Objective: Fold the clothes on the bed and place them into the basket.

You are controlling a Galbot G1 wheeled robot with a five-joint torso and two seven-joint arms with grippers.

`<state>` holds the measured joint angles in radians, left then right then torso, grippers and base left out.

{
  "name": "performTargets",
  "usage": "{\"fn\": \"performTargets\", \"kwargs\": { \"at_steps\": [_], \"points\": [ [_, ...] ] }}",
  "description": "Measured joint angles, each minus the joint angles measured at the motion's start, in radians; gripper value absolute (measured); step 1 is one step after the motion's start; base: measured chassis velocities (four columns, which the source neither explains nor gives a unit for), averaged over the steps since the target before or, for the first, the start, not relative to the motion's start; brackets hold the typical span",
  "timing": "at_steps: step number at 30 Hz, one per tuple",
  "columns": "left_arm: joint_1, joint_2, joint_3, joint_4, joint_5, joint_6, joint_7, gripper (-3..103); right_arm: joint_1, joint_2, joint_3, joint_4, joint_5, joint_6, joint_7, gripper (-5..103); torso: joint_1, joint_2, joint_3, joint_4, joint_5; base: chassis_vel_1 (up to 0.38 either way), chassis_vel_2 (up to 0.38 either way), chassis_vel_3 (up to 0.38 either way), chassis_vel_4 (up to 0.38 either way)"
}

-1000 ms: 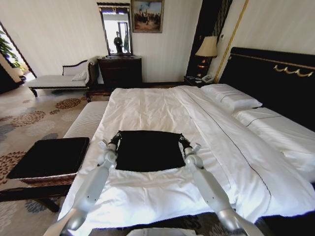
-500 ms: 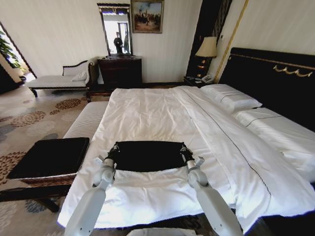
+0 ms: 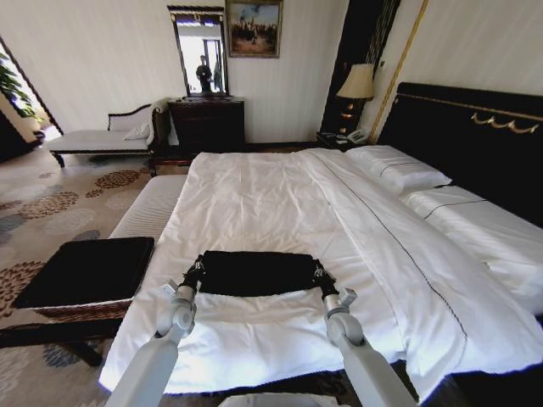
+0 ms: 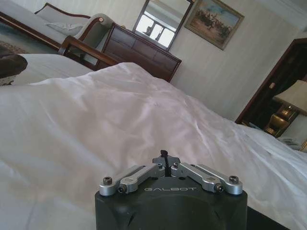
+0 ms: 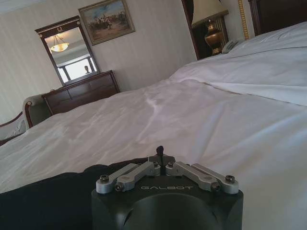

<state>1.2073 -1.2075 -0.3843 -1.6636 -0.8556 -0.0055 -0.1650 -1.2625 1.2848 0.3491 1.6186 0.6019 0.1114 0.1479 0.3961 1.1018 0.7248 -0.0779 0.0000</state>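
Item: top [image 3: 254, 273], long axis along the bed's [image 3: 254, 195] near side edge. We grip 1 end per hand: left hand [image 3: 194, 270], right hand [image 3: 318, 273], equally near.

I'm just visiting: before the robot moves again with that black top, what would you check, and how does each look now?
1. Left hand at the black top's left corner: ok.
2. Right hand at its right corner: ok.
3. Both hands pinched shut on fabric: ok, judging by the wrist views.
4. Top lying as a flat, even band on the bed: ok.
5. Basket free beside the bed: ok.
6. Lettering side: cannot tell.
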Motion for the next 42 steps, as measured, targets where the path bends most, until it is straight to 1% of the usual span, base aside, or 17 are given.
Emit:
{"fn": "performTargets", "kwargs": {
  "at_steps": [5, 19, 24, 26, 27, 28, 29, 30, 32, 33, 34, 35, 36, 37, 38, 39, 42],
  "points": [
    [0.020, 0.017, -0.003, -0.014, 0.009, 0.000, 0.002, 0, -0.016, 0.005, 0.004, 0.006, -0.002, 0.002, 0.000, 1, 0.000, 0.000, 0.000, 0.0001, -0.0001, 0.000, 0.000, 0.000, 0.000],
    [0.068, 0.028, -0.018, -0.058, 0.021, -0.006, 0.009, 0, -0.051, 0.006, 0.016, 0.048, -0.004, 0.004, 0.003, 1, 0.000, 0.000, 0.000, 0.0001, -0.0001, 0.000, 0.000, 0.000, 0.000],
    [0.104, 0.046, -0.021, -0.086, 0.068, 0.004, 0.019, -1, -0.068, 0.001, 0.016, 0.048, -0.019, 0.008, -0.013, 0, 0.000, 0.000, 0.000, 0.0000, -0.0001, 0.000, 0.000, 0.000, 0.000],
    [0.163, 0.057, -0.033, -0.133, 0.088, 0.023, 0.036, 10, -0.088, 0.001, 0.020, 0.064, -0.029, 0.009, -0.017, 10, 0.000, 0.000, 0.000, 0.0002, 0.0001, 0.000, 0.000, 0.000, 0.000],
    [0.188, 0.060, -0.040, -0.149, 0.104, 0.023, 0.042, 15, -0.097, 0.001, 0.025, 0.077, -0.036, 0.010, -0.016, 10, 0.000, 0.000, 0.000, 0.0004, 0.0000, 0.000, 0.000, 0.000, 0.000],
    [0.188, 0.060, -0.040, -0.149, 0.104, 0.023, 0.042, 15, -0.097, 0.001, 0.025, 0.077, -0.036, 0.010, -0.016, 10, 0.000, 0.000, 0.000, 0.0004, 0.0000, 0.000, 0.000, 0.000, 0.000],
    [0.206, 0.063, -0.045, -0.160, 0.118, 0.022, 0.046, 15, -0.105, 0.000, 0.030, 0.090, -0.042, 0.011, -0.014, 16, 0.000, 0.000, 0.000, 0.0005, 0.0000, 0.000, 0.000, 0.000, 0.000],
    [0.234, 0.070, -0.055, -0.185, 0.138, 0.016, 0.052, 21, -0.120, -0.002, 0.038, 0.112, -0.045, 0.011, -0.007, 21, 0.000, 0.000, 0.000, 0.0005, -0.0001, 0.000, 0.000, 0.000, 0.000],
    [0.264, 0.083, -0.071, -0.240, 0.145, 0.014, 0.055, 32, -0.151, -0.012, 0.059, 0.166, -0.045, 0.010, 0.006, 32, 0.000, 0.000, 0.000, 0.0004, -0.0001, 0.000, 0.000, 0.000, 0.000],
    [0.264, 0.083, -0.071, -0.240, 0.145, 0.014, 0.055, 32, -0.151, -0.012, 0.059, 0.166, -0.045, 0.010, 0.006, 32, 0.000, 0.000, 0.000, 0.0004, -0.0001, 0.000, 0.000, 0.000, 0.000],
    [0.268, 0.090, -0.076, -0.272, 0.135, 0.016, 0.053, 37, -0.167, -0.020, 0.071, 0.199, -0.041, 0.009, 0.013, 37, 0.000, 0.000, 0.000, 0.0002, -0.0001, 0.000, 0.000, 0.000, 0.000],
    [0.266, 0.098, -0.078, -0.296, 0.122, 0.023, 0.047, 42, -0.177, -0.027, 0.078, 0.224, -0.034, 0.005, 0.018, 37, 0.000, 0.000, 0.000, 0.0000, 0.0001, 0.000, 0.000, 0.000, 0.000],
    [0.251, 0.109, -0.074, -0.320, 0.103, 0.039, 0.032, 47, -0.185, -0.036, 0.087, 0.256, -0.021, -0.007, 0.025, 43, 0.000, 0.000, 0.000, 0.0000, 0.0001, 0.000, 0.000, 0.000, 0.000],
    [0.233, 0.117, -0.068, -0.331, 0.090, 0.050, 0.021, 47, -0.186, -0.045, 0.090, 0.278, -0.008, -0.019, 0.030, 48, 0.000, 0.000, 0.000, 0.0000, 0.0001, 0.000, 0.000, 0.000, 0.000],
    [0.203, 0.126, -0.053, -0.337, 0.075, 0.067, 0.009, 53, -0.182, -0.058, 0.089, 0.297, 0.008, -0.036, 0.034, 54, 0.000, 0.000, 0.000, -0.0001, 0.0000, 0.000, 0.000, 0.000, 0.000],
    [0.203, 0.126, -0.053, -0.337, 0.075, 0.067, 0.009, 53, -0.182, -0.058, 0.089, 0.297, 0.008, -0.036, 0.034, 54, 0.000, 0.000, 0.000, -0.0001, 0.0000, 0.000, 0.000, 0.000, 0.000],
    [0.086, 0.152, 0.024, -0.294, 0.038, 0.112, -0.012, 70, -0.116, -0.111, 0.035, 0.296, 0.050, -0.088, 0.040, 70, 0.000, 0.000, 0.000, -0.0003, -0.0001, 0.000, 0.000, 0.000, 0.000]
  ]
}}
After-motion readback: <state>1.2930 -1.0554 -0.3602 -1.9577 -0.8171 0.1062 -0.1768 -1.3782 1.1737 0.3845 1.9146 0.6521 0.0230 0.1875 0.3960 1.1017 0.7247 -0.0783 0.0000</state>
